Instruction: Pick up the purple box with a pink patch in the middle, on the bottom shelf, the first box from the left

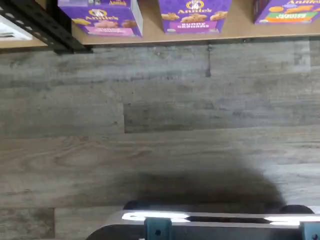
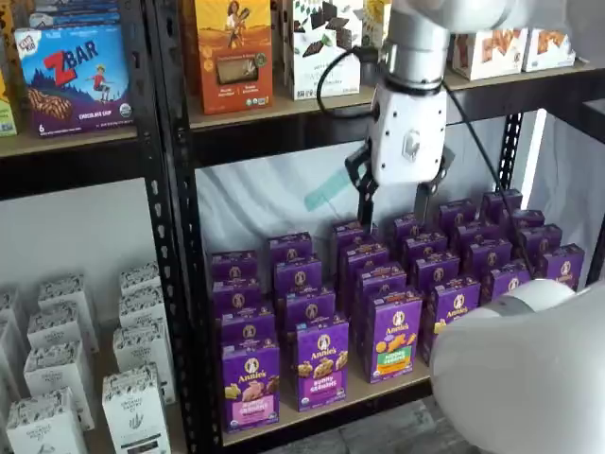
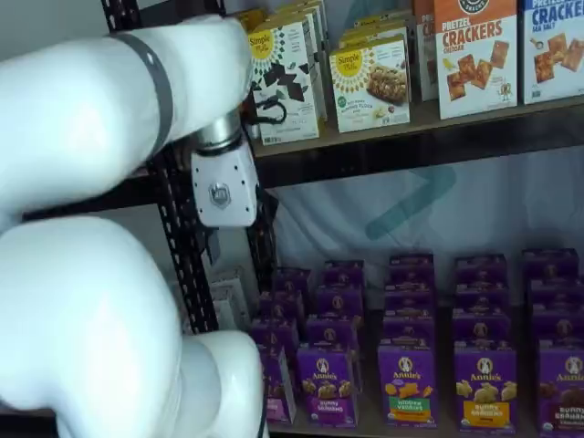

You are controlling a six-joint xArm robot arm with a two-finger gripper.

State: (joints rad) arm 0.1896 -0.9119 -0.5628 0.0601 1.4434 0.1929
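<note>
The purple box [image 2: 250,386] stands at the front left of the bottom shelf [image 2: 378,395], with its pink patch [image 2: 248,410] low on the front face. In the wrist view the box [image 1: 102,17] stands on the tan board [image 1: 150,36], its pink patch [image 1: 106,30] facing out. My gripper [image 2: 392,203] hangs in front of the shelf, above and to the right of the box and well clear of it. Its two black fingers show a plain gap with nothing between them. In a shelf view the white gripper body [image 3: 224,187] shows beside a black upright.
Next to the target stand a purple box with a dark purple label [image 2: 321,364] and one with a green-and-orange patch [image 2: 395,338], with several rows of purple boxes behind. Black perforated uprights [image 2: 180,236] flank the bay. White cartons [image 2: 132,407] fill the left bay. My white arm [image 2: 520,378] fills the lower right.
</note>
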